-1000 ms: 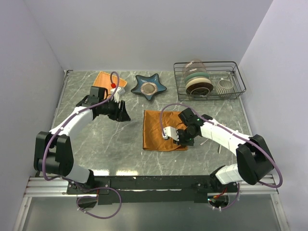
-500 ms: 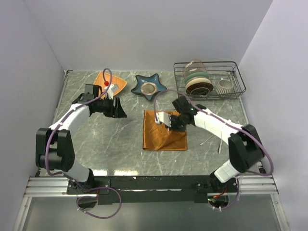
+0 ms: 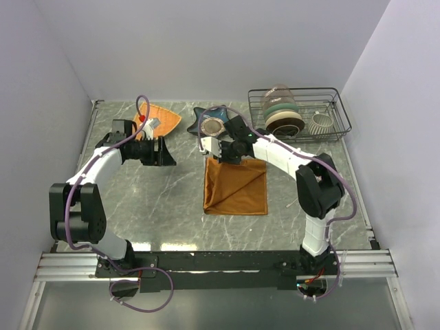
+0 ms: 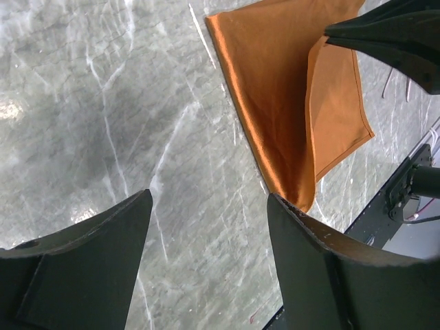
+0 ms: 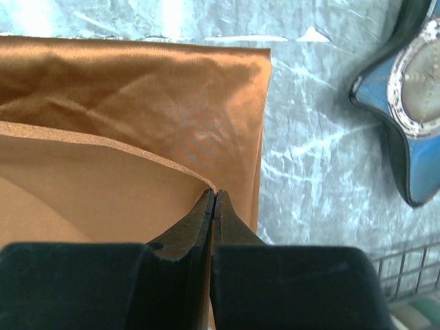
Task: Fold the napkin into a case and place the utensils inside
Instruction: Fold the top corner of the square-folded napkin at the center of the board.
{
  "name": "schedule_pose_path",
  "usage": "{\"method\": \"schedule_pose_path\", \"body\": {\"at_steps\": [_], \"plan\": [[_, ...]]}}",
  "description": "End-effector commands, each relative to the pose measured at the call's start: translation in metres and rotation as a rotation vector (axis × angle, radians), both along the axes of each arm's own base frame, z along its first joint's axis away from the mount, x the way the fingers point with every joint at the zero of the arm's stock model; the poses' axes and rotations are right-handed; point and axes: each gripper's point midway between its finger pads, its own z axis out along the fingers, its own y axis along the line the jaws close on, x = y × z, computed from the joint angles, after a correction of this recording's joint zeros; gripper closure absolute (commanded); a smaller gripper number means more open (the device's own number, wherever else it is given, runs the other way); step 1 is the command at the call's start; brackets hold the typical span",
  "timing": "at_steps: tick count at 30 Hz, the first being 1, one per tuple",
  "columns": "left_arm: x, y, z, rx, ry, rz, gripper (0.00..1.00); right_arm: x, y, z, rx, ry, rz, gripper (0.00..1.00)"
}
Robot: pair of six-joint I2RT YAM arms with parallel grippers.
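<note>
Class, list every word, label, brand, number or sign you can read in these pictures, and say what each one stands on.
None can be read.
The rust-orange cloth napkin is plain.
The blue star-shaped dish shows only a speckled round centre.
The black wire rack and its stacked crockery show no lettering; anything there would be too small to read.

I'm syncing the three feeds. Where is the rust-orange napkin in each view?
Top external: napkin mid-table, pinched at its far left corner by the right gripper.
Left wrist: napkin upper right, one layer lifted.
Right wrist: napkin fills left and centre, its edge in the shut right gripper.
Shared landmark: the right gripper, top right in the left wrist view, bottom centre in its own.
</note>
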Motion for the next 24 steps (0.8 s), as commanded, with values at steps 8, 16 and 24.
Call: {"method": "schedule_pose_path", "body": {"at_steps": [8,16,24], "plan": [[0.004,0.002,0.018,-0.028,-0.049,-0.02,0.26,0.021,0.029,0.002,0.005,-0.061,0.063,1.0],[0.006,0.0,0.018,-0.035,-0.047,-0.028,0.26,0.022,0.039,-0.006,-0.003,-0.059,0.085,1.0],[0.007,0.001,0.014,-0.033,-0.038,-0.029,0.26,0.021,0.046,-0.014,-0.009,-0.058,0.101,1.0]]}}
